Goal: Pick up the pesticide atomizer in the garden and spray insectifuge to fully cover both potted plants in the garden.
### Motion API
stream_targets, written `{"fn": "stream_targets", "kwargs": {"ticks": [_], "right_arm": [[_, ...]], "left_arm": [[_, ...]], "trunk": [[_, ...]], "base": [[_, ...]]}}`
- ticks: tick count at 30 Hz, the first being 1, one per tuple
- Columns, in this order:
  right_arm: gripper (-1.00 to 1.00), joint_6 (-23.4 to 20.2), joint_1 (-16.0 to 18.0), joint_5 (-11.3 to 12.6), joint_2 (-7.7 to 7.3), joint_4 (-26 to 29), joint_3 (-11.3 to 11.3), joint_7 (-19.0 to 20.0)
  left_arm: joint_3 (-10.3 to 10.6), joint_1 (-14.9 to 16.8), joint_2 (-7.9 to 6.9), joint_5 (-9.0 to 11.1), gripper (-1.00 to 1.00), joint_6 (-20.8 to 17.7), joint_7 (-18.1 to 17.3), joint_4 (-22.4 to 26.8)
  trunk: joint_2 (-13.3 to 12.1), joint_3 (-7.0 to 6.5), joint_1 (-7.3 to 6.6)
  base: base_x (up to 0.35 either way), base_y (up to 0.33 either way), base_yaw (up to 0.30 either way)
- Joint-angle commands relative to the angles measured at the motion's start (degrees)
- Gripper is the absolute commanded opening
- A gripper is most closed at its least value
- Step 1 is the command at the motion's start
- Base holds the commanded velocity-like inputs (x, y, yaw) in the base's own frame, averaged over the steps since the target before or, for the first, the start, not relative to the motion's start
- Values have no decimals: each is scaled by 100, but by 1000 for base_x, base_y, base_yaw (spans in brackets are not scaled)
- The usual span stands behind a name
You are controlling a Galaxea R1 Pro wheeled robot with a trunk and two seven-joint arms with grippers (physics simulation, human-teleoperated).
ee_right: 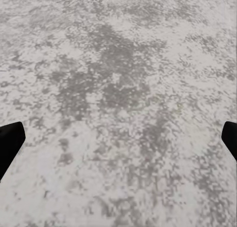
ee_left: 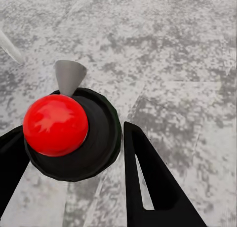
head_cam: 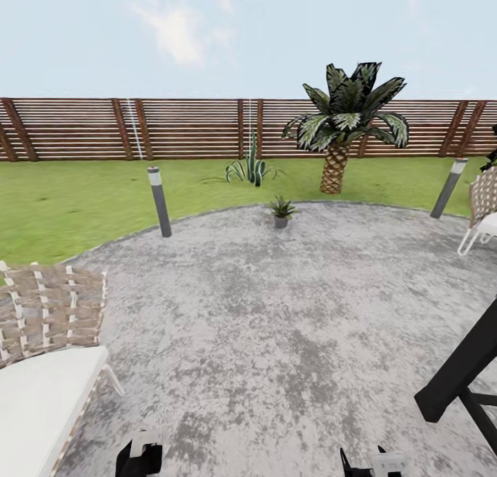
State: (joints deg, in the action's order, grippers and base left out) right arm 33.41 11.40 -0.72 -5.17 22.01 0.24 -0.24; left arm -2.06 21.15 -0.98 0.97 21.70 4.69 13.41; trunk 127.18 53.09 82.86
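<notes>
One potted plant (head_cam: 281, 211) sits upper centre, at the paving (head_cam: 276, 325) edge; atomizer in left wrist view. Left gripper (ee_left: 74, 187) holds atomizer; right gripper (ee_right: 118, 138) spread, empty. Advice: turn slowly, search w/ head first.

Potted plant (head_cam: 281, 210) upright at paved circle's (head_cam: 276, 325) far edge.
</notes>
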Motion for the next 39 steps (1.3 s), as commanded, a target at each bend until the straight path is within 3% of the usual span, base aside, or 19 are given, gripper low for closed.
{"fn": "stream_targets", "kwargs": {"ticks": [1, 39], "right_arm": [[100, 16, 3, -7, -1, -4, 2, -3], [100, 16, 3, 1, -1, -137, 2, -11]], "left_arm": [[-14, 3, 1, 9, -100, 21, -3, -5], [-14, 3, 1, 9, -100, 19, -3, -5]], "trunk": [[2, 5, 2], [2, 5, 2]], "base": [[339, 0, 0], [339, 0, 0]]}}
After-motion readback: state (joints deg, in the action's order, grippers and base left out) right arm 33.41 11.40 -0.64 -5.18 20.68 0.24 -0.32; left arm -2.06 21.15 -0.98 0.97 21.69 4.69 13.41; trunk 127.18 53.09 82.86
